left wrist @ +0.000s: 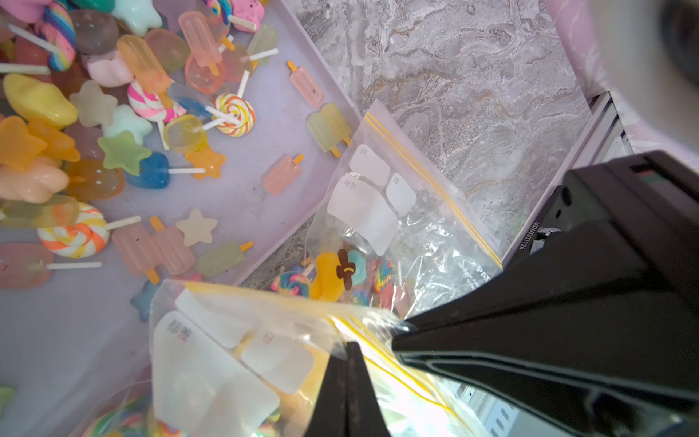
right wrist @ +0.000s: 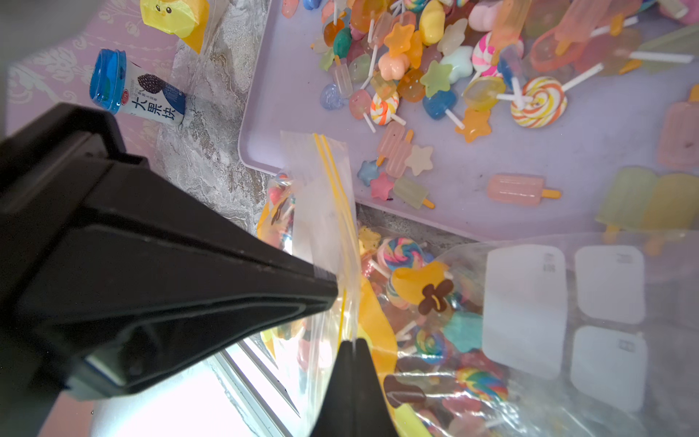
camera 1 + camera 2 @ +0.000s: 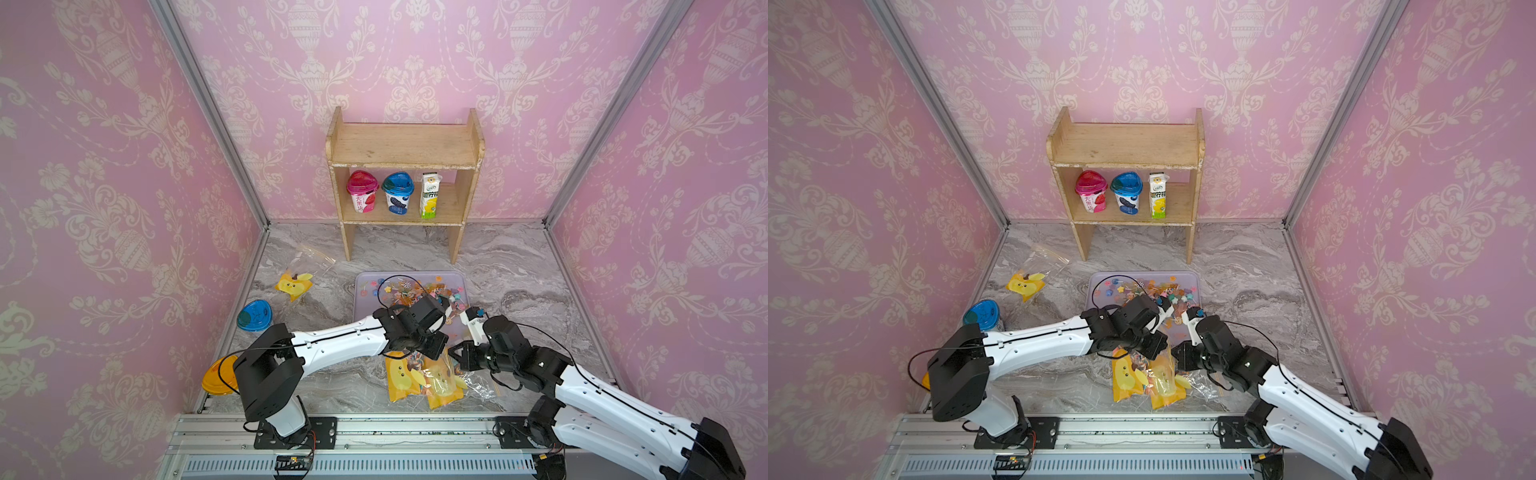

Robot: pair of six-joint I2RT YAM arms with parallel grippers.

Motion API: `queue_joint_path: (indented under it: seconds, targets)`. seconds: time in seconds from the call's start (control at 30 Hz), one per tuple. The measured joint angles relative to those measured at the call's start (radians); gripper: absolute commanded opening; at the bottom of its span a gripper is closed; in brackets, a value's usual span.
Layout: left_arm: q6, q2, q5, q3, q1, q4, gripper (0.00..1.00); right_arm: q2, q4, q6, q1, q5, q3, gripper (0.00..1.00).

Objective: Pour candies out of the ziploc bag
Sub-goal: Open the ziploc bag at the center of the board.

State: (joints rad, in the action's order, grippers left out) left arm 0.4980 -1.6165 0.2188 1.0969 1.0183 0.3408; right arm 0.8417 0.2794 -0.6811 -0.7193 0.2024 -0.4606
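**Both jaws clenched in the pink room**

We see a grey marbled desk (image 3: pixel 519 266) boxed in by pink damask-papered walls (image 3: pixel 104 166) on aluminium corner posts (image 3: pixel 208 112), with a small two-tier wooden shelf (image 3: pixel 405 145) at upper centre. The multicoloured candies (image 3: pixel 409 291) lie heaped on a flat lilac plastic tray (image 3: pixel 362 279) at mid-frame. More sit inside a clear plastic ziploc bag (image 3: pixel 440 384) on the desk just below it. The left jaws are clenched on a yellow-striped bag rim, the right jaws on a like rim. Whether both hold one bag we cannot tell.
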Motion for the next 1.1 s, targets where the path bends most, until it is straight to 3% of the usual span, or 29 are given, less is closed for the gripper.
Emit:
queue_joint_path:
  seconds: [1.1]
  targets:
    - [-0.109,0.085,-0.043,0.04,0.006,0.181,0.0,-0.027,0.004,0.008,0.002,-0.043,0.0,0.0]
